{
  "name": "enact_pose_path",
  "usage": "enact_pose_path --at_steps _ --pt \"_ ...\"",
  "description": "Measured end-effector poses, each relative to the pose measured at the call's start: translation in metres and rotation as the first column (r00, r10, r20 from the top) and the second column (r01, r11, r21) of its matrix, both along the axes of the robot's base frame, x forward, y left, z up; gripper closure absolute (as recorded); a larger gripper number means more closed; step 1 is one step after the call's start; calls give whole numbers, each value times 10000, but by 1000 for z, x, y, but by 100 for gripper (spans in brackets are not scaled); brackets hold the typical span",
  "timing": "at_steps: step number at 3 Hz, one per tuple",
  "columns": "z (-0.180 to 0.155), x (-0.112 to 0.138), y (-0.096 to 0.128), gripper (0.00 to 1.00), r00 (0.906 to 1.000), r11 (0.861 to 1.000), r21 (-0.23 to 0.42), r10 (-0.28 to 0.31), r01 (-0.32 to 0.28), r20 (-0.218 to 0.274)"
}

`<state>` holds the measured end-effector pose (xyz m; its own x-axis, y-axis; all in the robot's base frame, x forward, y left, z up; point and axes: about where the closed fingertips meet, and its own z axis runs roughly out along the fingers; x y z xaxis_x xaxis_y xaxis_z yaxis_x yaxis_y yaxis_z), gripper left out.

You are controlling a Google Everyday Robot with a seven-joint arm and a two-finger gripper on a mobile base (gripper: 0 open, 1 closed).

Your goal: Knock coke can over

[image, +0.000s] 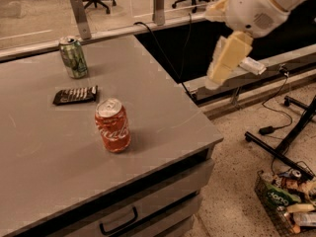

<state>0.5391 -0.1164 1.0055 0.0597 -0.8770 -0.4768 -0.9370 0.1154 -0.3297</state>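
Note:
The coke can (113,126) stands upright on the grey table (163,107), near its front middle; it is red-orange with white script and a silver top. My gripper (216,79) hangs from the white arm (256,6) at the upper right. It is in the air past the table's right edge, well to the right of the can and higher than it. It touches nothing.
A green-and-silver can (74,57) stands at the back of the table. A dark snack bar wrapper (75,95) lies between the two cans. A wire basket of packets (286,201) sits on the floor at the lower right. A black stand leg (281,152) and cables cross the floor.

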Motion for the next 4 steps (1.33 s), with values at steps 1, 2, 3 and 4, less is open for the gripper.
enact_pose_path --at_steps 1,2,3,4 --pt "12 18 52 0 9937 9828 1483 1054 -1098 375" --pt "14 16 56 0 9931 9803 1594 1122 -1164 354" --pt "14 16 55 0 9933 9812 1553 1103 -1145 354" --pt "6 12 78 0 9789 9473 2480 2027 -2026 254"
